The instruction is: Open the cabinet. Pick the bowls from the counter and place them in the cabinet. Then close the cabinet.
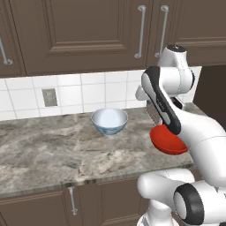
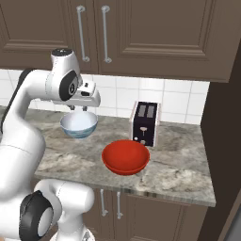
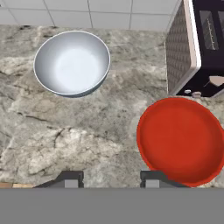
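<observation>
The left base view looks from behind the arm on its left, forward and down across the surface (image 1: pixel 53 150) toward the tiled wall and the cabinet (image 1: pixel 88 35) doors above. The right base view faces the same way from the arm's right side, taking in more of the surface's right end with the toaster (image 2: pixel 145 123). Both share the white bowl (image 1: pixel 109 121), the red bowl (image 2: pixel 125 156) and the cabinet handles. The hand view looks steeply down from close above the surface, with both bowls and the toaster's side inside its frame.
</observation>
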### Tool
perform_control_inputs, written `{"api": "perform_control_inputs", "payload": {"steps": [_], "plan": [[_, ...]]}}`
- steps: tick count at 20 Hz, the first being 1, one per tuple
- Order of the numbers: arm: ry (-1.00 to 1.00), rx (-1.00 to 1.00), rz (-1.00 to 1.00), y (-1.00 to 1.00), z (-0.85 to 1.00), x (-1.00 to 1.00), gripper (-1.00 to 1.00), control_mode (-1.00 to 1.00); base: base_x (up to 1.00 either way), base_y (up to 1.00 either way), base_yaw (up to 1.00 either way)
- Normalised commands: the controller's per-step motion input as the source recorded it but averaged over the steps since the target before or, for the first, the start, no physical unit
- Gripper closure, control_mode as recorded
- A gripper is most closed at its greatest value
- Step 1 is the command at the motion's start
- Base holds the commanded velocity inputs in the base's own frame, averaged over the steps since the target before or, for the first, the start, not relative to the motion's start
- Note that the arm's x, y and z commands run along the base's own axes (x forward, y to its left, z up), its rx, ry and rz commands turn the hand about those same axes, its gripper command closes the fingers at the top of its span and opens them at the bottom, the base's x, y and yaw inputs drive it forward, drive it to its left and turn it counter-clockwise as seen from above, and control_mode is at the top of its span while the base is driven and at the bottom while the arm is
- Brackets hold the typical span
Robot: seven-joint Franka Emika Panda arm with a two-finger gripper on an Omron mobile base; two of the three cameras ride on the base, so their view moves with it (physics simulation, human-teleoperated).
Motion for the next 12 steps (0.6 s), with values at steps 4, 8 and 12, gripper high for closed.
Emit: {"api": "perform_control_inputs", "payload": {"steps": [4, 8, 12], "plan": [[-0.01, 0.0, 0.0, 0.0, 0.0, -0.29, -1.0, -1.0, 0.0, 0.0, 0.0], [-0.18, 0.0, 0.01, -0.06, 0.04, -0.43, -1.0, -1.0, 0.0, 0.0, 0.0], [-0.3, 0.0, 0.05, -0.09, 0.14, -0.13, -1.0, -1.0, 0.0, 0.0, 0.0]]}}
